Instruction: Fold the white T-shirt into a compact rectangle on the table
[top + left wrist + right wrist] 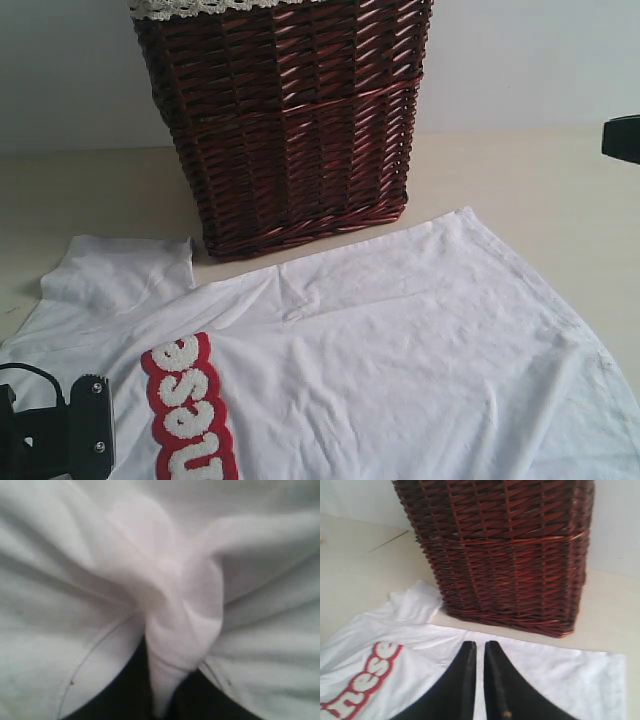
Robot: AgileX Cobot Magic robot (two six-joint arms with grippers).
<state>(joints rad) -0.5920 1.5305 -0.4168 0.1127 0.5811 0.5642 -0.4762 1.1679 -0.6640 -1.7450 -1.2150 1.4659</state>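
Shirt [400, 330] is soft white cloth, matt and a bit wrinkly, with fuzzy letters [185, 400] edged in red. Table [90, 190] looks smooth, pale, matt. Basket [290, 120] is dark wicker, rough weave with a slight gloss, lace trim [190, 8] on top. Right gripper [480, 646] is smooth black, plastic-looking.

**Exterior view:** set low over the table [90, 190] and faced across it to the pale wall [60, 70]. The wicker basket [290, 120] is framed at 12 o'clock, and the white T-shirt [420, 340] is spread from 3 through 6 to 9 o'clock. Middle range.

**Left wrist view:** held hard against the shirt. The frame is filled with blurred white cloth, gathered at the left pincer [162, 700].

**Right wrist view:** raised over the shirt and pointed past the right pincer [479, 680] at the basket. Middle range.

**Shared by exterior and right wrist views:** basket, red lettering [190, 410], sleeve [120, 270], table.
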